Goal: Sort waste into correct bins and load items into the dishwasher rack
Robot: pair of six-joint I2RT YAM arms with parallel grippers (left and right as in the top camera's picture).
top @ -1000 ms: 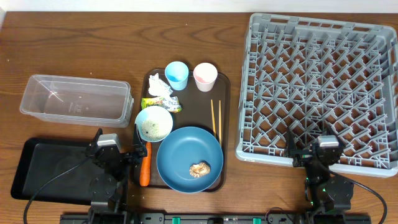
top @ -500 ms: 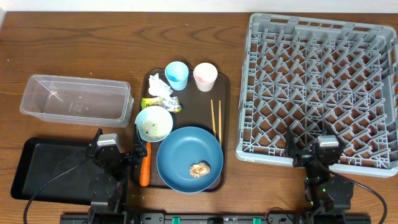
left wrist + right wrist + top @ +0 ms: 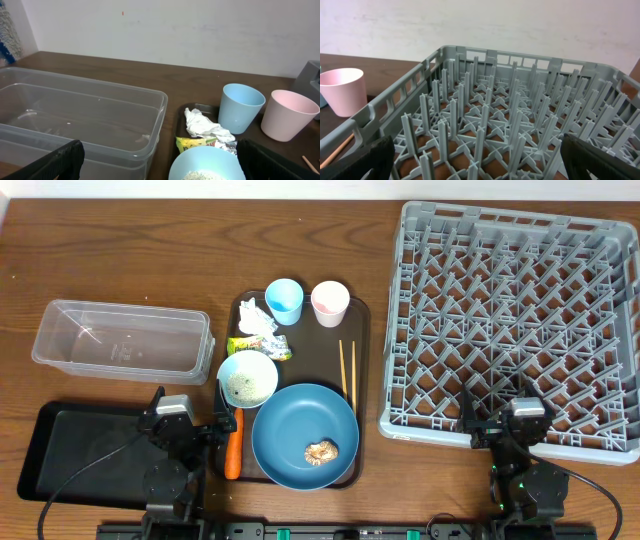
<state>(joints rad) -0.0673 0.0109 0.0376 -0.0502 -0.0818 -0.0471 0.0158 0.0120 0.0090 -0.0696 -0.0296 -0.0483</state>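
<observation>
On the brown serving tray lie crumpled paper point(image 3: 257, 318), a green-yellow wrapper point(image 3: 258, 347), a blue cup point(image 3: 284, 300), a pink cup point(image 3: 329, 303), chopsticks point(image 3: 346, 370), a light-blue bowl point(image 3: 247, 378) with rice, a carrot point(image 3: 234, 445), and a blue plate point(image 3: 290, 425) bearing a brown lump point(image 3: 321, 451). The clear tub point(image 3: 120, 340) and the black tray point(image 3: 80, 455) are at the left. The grey rack point(image 3: 515, 320) is at the right. My left gripper point(image 3: 160, 165) is open and empty, facing the tub and bowl. My right gripper point(image 3: 480, 160) is open and empty at the rack's near edge.
The dark-brown serving tray point(image 3: 360, 330) sits between the bins and the rack. Both arm bases stand at the table's front edge. The left arm point(image 3: 172, 430) hangs over the black tray's right end, beside the carrot. A wall rises behind the table.
</observation>
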